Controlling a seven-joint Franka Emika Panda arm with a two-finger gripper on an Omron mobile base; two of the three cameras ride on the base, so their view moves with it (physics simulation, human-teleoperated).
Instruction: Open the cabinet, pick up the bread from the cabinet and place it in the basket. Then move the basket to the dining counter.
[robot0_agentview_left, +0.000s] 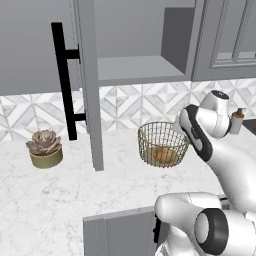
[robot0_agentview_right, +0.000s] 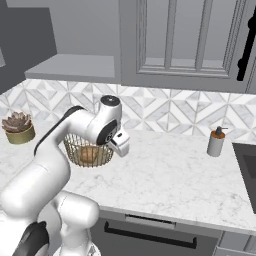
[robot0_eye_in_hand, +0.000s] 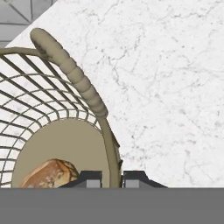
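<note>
The basket (robot0_agentview_left: 162, 144) (robot0_agentview_right: 88, 150) stands on the marble worktop below the cabinet, just in front of the tiled backsplash. The bread (robot0_agentview_left: 163, 155) (robot0_agentview_right: 90, 154) (robot0_eye_in_hand: 48, 173) lies on its pale base. My gripper (robot0_eye_in_hand: 112, 178) is shut on the basket's rim (robot0_eye_in_hand: 109, 144), one fingertip inside the wire and one outside, beside a loop handle (robot0_eye_in_hand: 65, 61). The cabinet door (robot0_agentview_left: 90, 85) stands swung open with its black bar handle (robot0_agentview_left: 65, 80) facing out, and the shelf behind it is bare. The dining counter is out of view.
A succulent in an olive pot (robot0_agentview_left: 45, 150) (robot0_agentview_right: 19, 129) sits left of the open door. A soap dispenser (robot0_agentview_right: 216, 142) stands to the right, near a dark sink (robot0_agentview_right: 247, 165). A grey panel (robot0_agentview_left: 120, 231) juts out below the worktop's front edge.
</note>
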